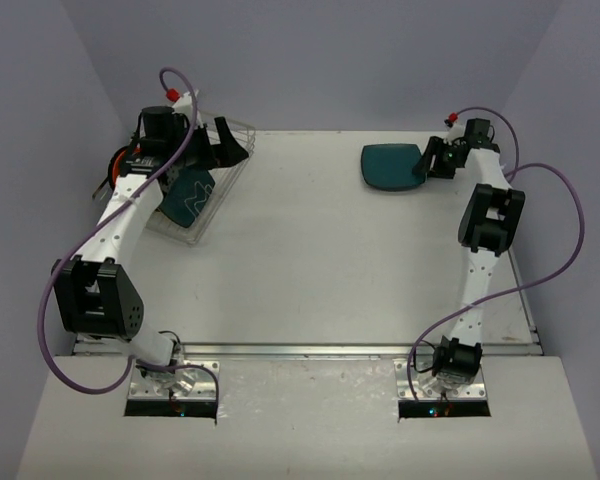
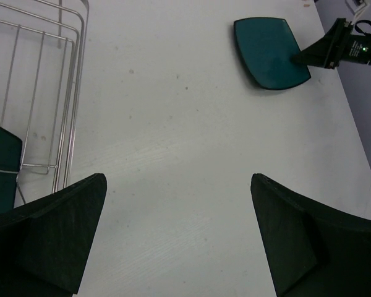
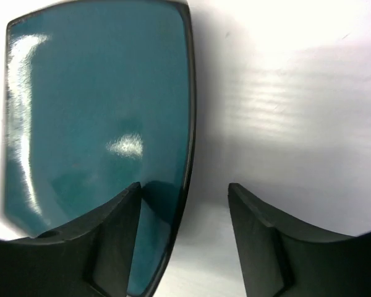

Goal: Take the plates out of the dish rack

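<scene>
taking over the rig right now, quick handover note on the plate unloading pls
Left gripper: open, empty, beside the dish rack.
Right gripper: open, jaws either side of the rim of the dark teal plate, not clamping.
Dark teal plate: flat on the table, far right.
Patterned teal plate: in the rack, partly behind the left arm; any others there are hard to see.
Done: one plate out.
Left: the patterned one and whatever else the rack holds.
</scene>
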`<control>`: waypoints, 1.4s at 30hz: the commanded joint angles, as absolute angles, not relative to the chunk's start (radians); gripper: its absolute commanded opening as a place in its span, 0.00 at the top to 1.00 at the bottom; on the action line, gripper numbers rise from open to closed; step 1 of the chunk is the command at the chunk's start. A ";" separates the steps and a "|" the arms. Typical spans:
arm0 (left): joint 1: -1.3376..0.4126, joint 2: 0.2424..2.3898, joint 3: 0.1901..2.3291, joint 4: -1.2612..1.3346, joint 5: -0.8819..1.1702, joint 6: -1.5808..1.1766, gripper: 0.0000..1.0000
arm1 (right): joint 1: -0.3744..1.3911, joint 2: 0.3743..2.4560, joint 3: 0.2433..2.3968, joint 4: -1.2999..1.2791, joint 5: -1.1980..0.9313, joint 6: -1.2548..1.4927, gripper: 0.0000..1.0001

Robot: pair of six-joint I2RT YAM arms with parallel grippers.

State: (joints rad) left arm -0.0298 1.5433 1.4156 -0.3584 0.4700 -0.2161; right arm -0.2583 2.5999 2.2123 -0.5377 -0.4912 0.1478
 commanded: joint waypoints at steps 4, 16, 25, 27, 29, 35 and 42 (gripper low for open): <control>0.035 1.524 1.448 -0.360 0.446 -0.226 0.00 | -0.267 2.595 2.224 -0.474 -0.313 0.097 0.33; 0.116 1.505 1.452 -0.431 0.350 -0.201 0.00 | -0.247 2.530 2.177 -0.439 -0.258 -0.026 0.29; 0.164 1.519 1.493 -0.533 0.374 -0.121 0.01 | -0.232 2.532 2.185 -0.451 -0.247 -0.118 0.34; 0.174 1.536 1.513 -0.569 0.371 -0.090 0.04 | -0.232 2.518 2.178 -0.457 -0.257 -0.115 0.34; 0.193 1.562 1.548 -0.613 0.377 -0.041 0.10 | -0.231 2.490 2.154 -0.462 -0.280 -0.108 0.33; 0.233 1.694 1.766 -0.766 0.350 0.142 0.21 | -0.201 2.330 2.047 -0.471 -0.361 -0.146 0.25; 0.273 1.863 2.010 -0.911 0.332 0.307 0.28 | -0.152 2.127 1.927 -0.496 -0.403 -0.170 0.04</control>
State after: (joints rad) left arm 0.2507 1.7955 1.8944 -0.8069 0.3479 0.1675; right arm -0.1936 2.2990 1.9705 -0.5088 -0.3460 -0.1409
